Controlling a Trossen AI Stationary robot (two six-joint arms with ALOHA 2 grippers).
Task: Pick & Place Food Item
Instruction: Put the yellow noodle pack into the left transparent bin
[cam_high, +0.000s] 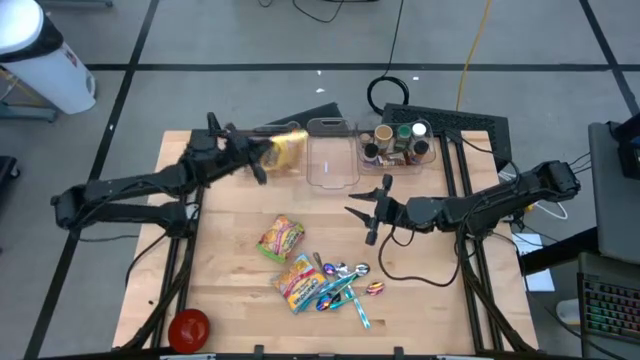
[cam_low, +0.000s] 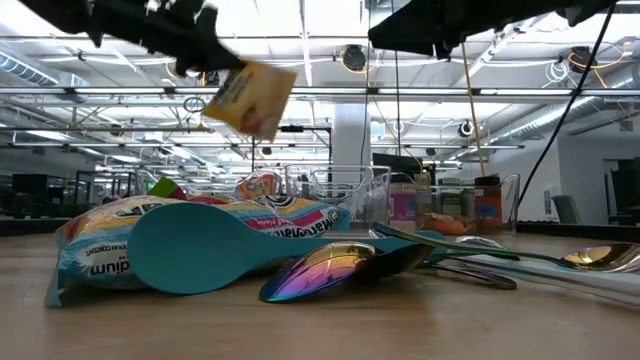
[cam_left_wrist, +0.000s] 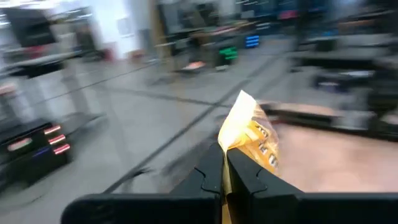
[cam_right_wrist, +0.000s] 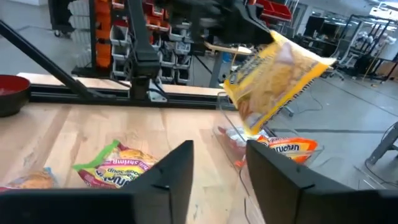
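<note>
A yellow food packet (cam_high: 287, 150) hangs in the air over the table's far part, above an open clear bin (cam_high: 332, 168). My left gripper (cam_high: 262, 158) reaches in from the table's left and is shut on it. The packet also shows high in the low view (cam_low: 248, 98) and in the right wrist view (cam_right_wrist: 277, 81). My right gripper (cam_high: 362, 211) hovers open near the table's middle, right of the bin, with nothing between its fingers (cam_right_wrist: 174, 171). An orange packet (cam_right_wrist: 292, 149) lies inside the bin. My left gripper pinches one end of the yellow packet (cam_left_wrist: 229, 148) between its two fingers. The fingers lie about level and come from the table's left. The packet sticks out beyond the fingertips, tilted, its free end sloping down, lifted clear of the table and the bin.
Two more food packets (cam_high: 281, 238) (cam_high: 297, 280) and several shiny spoons (cam_high: 345, 285) lie on the near half of the table. A second clear bin (cam_high: 395, 143) with bottles stands at the far right. A red bowl (cam_high: 188, 328) sits at the near left corner.
</note>
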